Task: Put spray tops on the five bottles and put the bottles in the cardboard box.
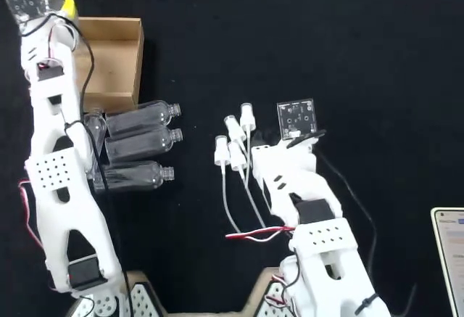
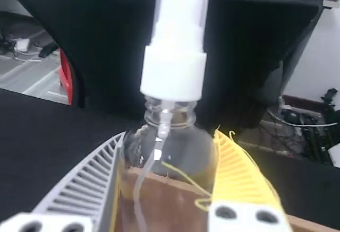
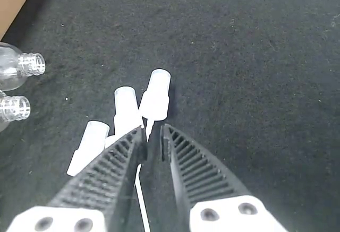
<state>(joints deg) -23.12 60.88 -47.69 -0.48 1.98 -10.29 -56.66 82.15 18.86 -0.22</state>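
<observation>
Left gripper (image 2: 170, 136) pinches the held bottle (image 2: 167, 163) between its grey and yellow fingers, up at 10 o'clock of the table (image 1: 377, 77), over the cardboard box (image 1: 116, 56). The bottle's long axis runs along the fingers, neck past the fingertips, with the fitted spray top (image 2: 174, 67) on it and its dip tube hanging inside the glass. Three open bottles (image 1: 141, 143) lie on their sides in a stack at 9 o'clock, just below the box, long axes roughly 9-to-3, necks pointing to 3 o'clock. Four loose spray tops (image 1: 232, 127) lie clustered near the centre, heads toward 12 o'clock and tubes trailing to 6 o'clock. Right gripper (image 3: 153, 134) sits at the cluster's 3 o'clock side with fingers slightly spread; one thin tube runs into the gap, and contact cannot be told. A screen device (image 1: 449, 259) lies at the 4 o'clock edge, its print too small to read.
</observation>
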